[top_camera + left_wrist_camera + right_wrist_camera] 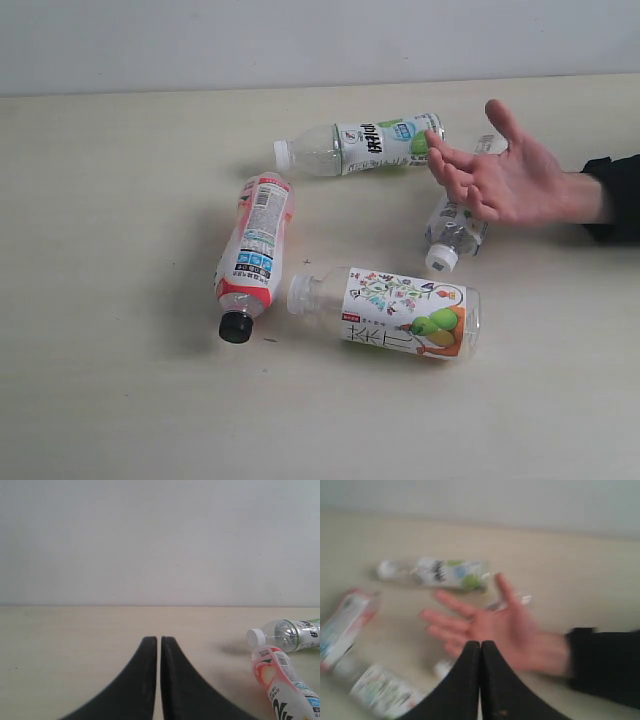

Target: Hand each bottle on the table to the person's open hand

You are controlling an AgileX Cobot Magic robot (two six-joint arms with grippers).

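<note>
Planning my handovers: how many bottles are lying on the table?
4. The red-pink bottle lies left; the floral bottle nearest the camera; the green-white bottle at the back; the small white-capped bottle partly behind the person's open hand. No others visible.

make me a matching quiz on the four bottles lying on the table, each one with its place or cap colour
Things:
1. red-pink label bottle
2. floral fruit label bottle
3. green-white label bottle
4. small white-capped bottle

Descriptions:
a. partly hidden behind the open hand
b. farthest back in the exterior view
c. has a black cap
d. nearest the front in the exterior view

Pairs: 1-c, 2-d, 3-b, 4-a
</note>
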